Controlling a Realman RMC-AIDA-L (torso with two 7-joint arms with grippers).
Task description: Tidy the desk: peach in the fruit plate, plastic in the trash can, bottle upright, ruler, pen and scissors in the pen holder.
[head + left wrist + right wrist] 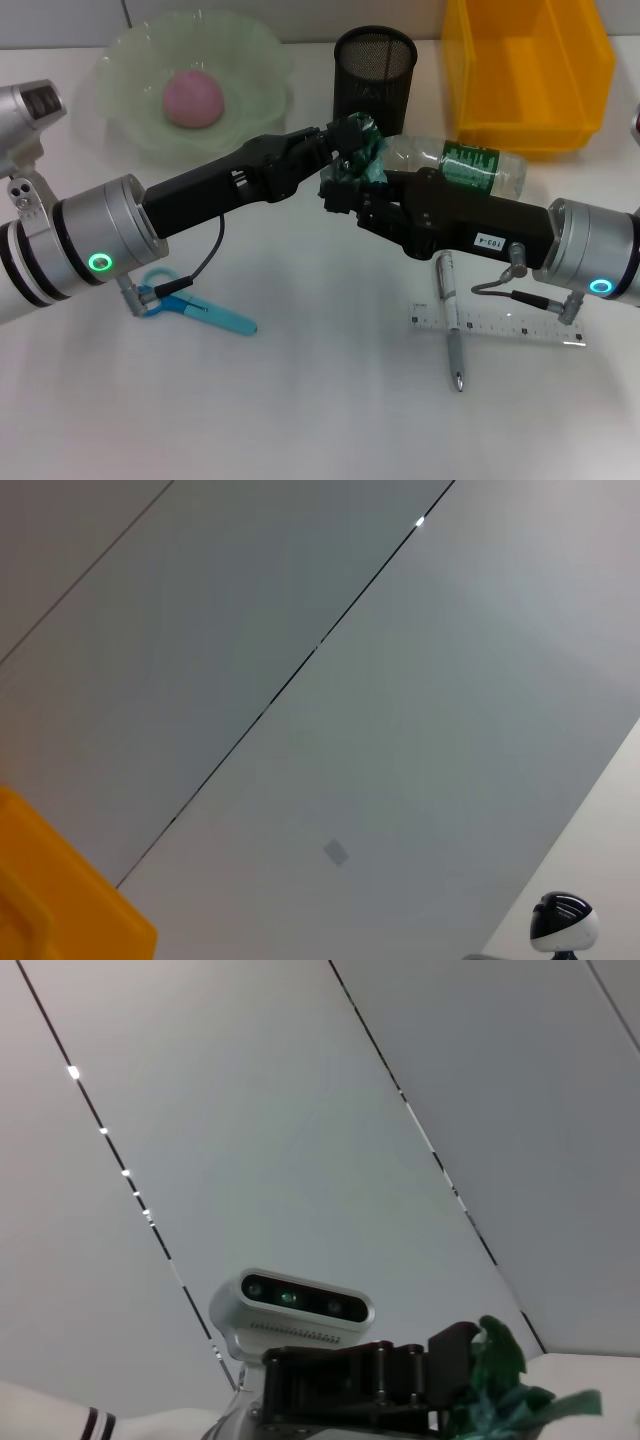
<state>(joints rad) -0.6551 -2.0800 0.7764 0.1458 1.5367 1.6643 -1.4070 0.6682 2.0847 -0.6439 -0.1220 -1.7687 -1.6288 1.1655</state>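
Pen (452, 330) and ruler (497, 327) lie crossed on the white tabletop (320, 410), nearest the viewer, with the scissors (195, 305) well to the left of them. Farther back, directly in front of the black pen holder (374, 68), both hands meet over a crumpled green piece of plastic (362, 160). The left hand (345, 135) and right hand (340, 195) each appear pinched on it, as if passing it over. Just right of the pen holder, the bottle (470, 165) lies on its side. Left of the pen holder, the peach (193, 98) already sits in the fruit plate (130, 70). Right of it, the yellow trash can (525, 70) looks empty. Only the peach seems done; everything else remains.
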